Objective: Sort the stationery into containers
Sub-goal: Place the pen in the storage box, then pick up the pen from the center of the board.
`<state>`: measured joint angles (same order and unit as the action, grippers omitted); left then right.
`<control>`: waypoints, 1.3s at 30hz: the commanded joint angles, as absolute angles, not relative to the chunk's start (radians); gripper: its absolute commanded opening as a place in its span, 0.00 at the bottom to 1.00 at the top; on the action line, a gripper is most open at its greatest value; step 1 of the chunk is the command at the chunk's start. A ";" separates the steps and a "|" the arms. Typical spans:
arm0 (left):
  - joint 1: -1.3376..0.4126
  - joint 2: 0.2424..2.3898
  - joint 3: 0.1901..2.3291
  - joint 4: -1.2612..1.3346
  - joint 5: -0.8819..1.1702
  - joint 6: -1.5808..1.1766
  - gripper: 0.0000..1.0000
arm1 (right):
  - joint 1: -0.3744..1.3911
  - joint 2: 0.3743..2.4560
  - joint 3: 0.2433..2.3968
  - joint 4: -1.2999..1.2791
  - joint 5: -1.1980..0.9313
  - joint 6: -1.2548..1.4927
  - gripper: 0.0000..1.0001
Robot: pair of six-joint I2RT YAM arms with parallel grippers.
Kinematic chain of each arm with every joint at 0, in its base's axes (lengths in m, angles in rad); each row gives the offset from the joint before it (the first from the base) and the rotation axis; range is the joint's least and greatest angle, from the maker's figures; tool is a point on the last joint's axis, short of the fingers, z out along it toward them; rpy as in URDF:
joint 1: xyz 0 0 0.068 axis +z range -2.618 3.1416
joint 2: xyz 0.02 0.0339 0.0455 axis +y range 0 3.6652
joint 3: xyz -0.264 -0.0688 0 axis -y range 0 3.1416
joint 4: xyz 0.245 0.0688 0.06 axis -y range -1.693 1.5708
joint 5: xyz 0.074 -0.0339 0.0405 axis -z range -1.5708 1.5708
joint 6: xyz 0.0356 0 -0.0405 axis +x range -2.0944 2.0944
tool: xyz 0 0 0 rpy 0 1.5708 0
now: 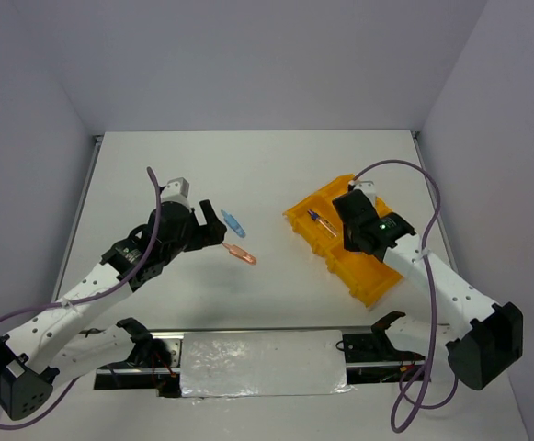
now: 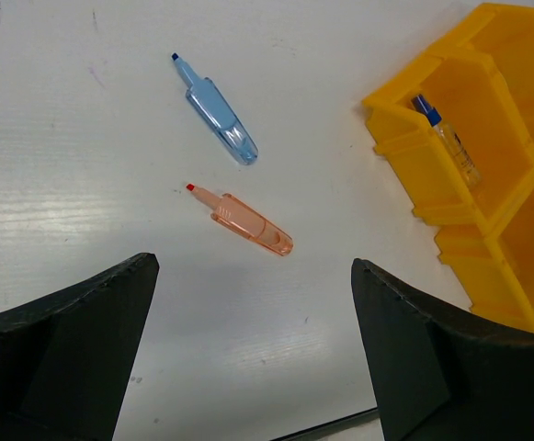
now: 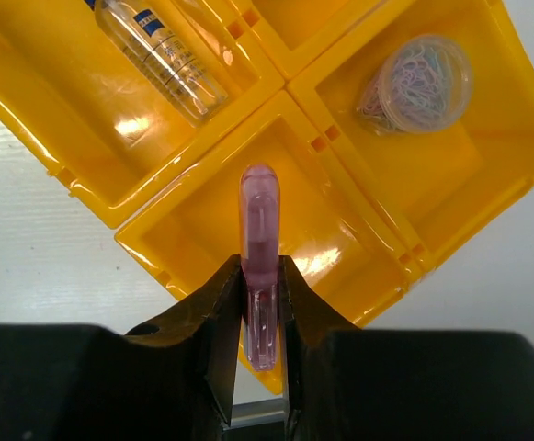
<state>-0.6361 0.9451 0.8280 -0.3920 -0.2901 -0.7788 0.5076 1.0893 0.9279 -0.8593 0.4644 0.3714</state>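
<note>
The orange-yellow tray (image 1: 369, 276) lies at the right. My right gripper (image 3: 260, 276) is shut on a pink pen-like piece (image 3: 259, 216), held upright over an empty compartment of the tray (image 3: 138, 234). A clear blue-capped bottle (image 3: 161, 55) lies in the neighbouring compartment, and a round clear cup (image 3: 418, 84) of paper clips sits in another. On the table left of the tray lie a blue pen-like piece (image 2: 221, 110) and a salmon-pink one (image 2: 248, 223). My left gripper (image 2: 253, 266) hangs open above the table just short of the salmon piece, with nothing between its fingers.
In the top view the right gripper (image 1: 357, 220) covers the tray's middle, and the left gripper (image 1: 213, 225) sits just left of the blue piece (image 1: 233, 223). A foil-covered strip (image 1: 262, 363) runs along the near edge between the arm bases. Walls close in the table.
</note>
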 commanded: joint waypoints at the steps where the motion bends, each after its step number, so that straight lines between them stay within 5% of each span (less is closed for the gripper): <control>1: -0.630 0.939 0.833 -0.391 -0.284 -0.746 0.99 | 0.499 1.143 0.976 -0.888 0.468 0.356 0.25; 6: -0.632 0.911 0.827 -0.406 -0.301 -0.733 0.99 | 0.489 1.195 0.991 -0.919 0.502 0.362 0.23; 9: -0.627 0.897 0.824 -0.411 -0.308 -0.727 0.99 | 0.489 1.189 0.996 -0.930 0.506 0.364 0.38; 10: -0.627 0.896 0.825 -0.411 -0.308 -0.723 0.99 | 0.489 1.180 0.997 -0.933 0.506 0.365 0.55; 11: -0.627 0.894 0.824 -0.411 -0.308 -0.723 0.99 | 0.489 1.174 1.000 -0.942 0.508 0.365 0.62; 16: -0.624 0.903 0.822 -0.408 -0.299 -0.724 0.99 | 0.488 1.143 1.029 -0.948 0.482 0.353 0.80; 26: -0.617 0.923 0.862 -0.544 -0.437 -0.847 0.99 | 0.770 1.089 1.100 -0.582 0.067 0.147 0.81; 33: -0.598 0.813 0.916 -0.753 -0.617 -0.956 0.99 | 0.865 1.481 1.196 -0.436 -0.008 0.026 0.75; 39: -0.584 0.661 0.913 -0.729 -0.578 -0.855 0.99 | 0.980 1.839 1.443 -0.557 0.213 -0.064 0.73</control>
<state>-0.5896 0.7166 0.8795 -0.7284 -0.5579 -0.9020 0.9432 1.7561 1.3323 -0.5236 0.1207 0.0204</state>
